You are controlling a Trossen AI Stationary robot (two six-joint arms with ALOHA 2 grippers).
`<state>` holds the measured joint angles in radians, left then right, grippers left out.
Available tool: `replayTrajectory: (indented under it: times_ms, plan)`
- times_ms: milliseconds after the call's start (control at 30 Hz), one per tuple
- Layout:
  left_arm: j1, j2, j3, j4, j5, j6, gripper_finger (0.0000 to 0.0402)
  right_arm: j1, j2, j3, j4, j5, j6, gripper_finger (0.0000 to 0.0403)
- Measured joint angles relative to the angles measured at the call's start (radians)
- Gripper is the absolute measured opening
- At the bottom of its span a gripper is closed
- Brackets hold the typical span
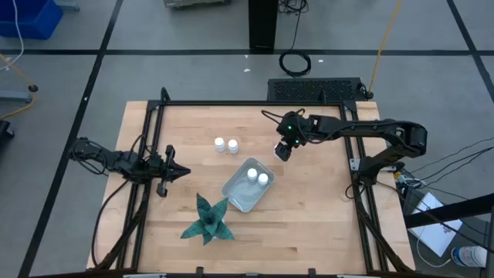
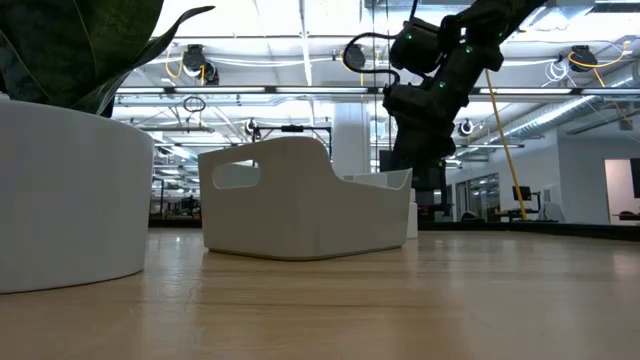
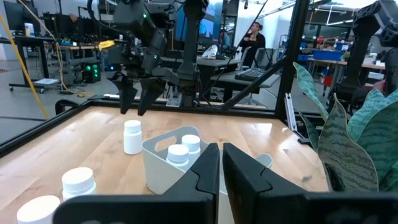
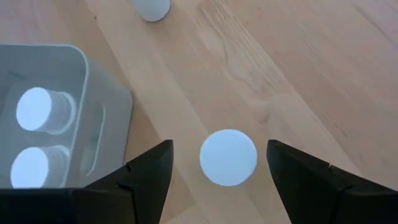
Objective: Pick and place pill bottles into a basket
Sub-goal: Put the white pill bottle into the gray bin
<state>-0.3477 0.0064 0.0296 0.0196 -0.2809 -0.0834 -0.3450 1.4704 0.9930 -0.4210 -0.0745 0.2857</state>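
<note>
the right end effector hangs open directly over a lone pill bottle standing on the worktop beside the basket; descend straight, centred, close below the cap. the left end effector waits closed.

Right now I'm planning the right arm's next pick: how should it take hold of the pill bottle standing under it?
Grip the bottle across its round sides just below the cap, coming straight down. It stands upright and clear of the basket, and the right pincer is open, straddling it.
</note>
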Motion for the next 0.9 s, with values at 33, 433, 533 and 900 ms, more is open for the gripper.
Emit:
replayTrajectory:
  times_ms: [33, 433, 533, 900]
  plan:
    - [0.0, 0.0, 0.0, 0.0, 0.0, 0.0, 0.0026, 0.0, 0.0, -0.004, 0.005, 0.0, 0.003, 0.0254]
    - [0.0, 0.0, 0.0, 0.0, 0.0, 0.0, 0.0026, 0.007, 0.0, -0.06, 0.094, 0.026, 0.015, 0.0254]
    - [0.0, 0.0, 0.0, 0.0, 0.0, 0.0, 0.0026, 0.007, 0.0, -0.06, 0.106, 0.026, 0.012, 0.0254]
    - [0.0, 0.0, 0.0, 0.0, 0.0, 0.0, 0.0026, 0.016, 0.064, -0.06, 0.098, 0.048, 0.013, 0.0254]
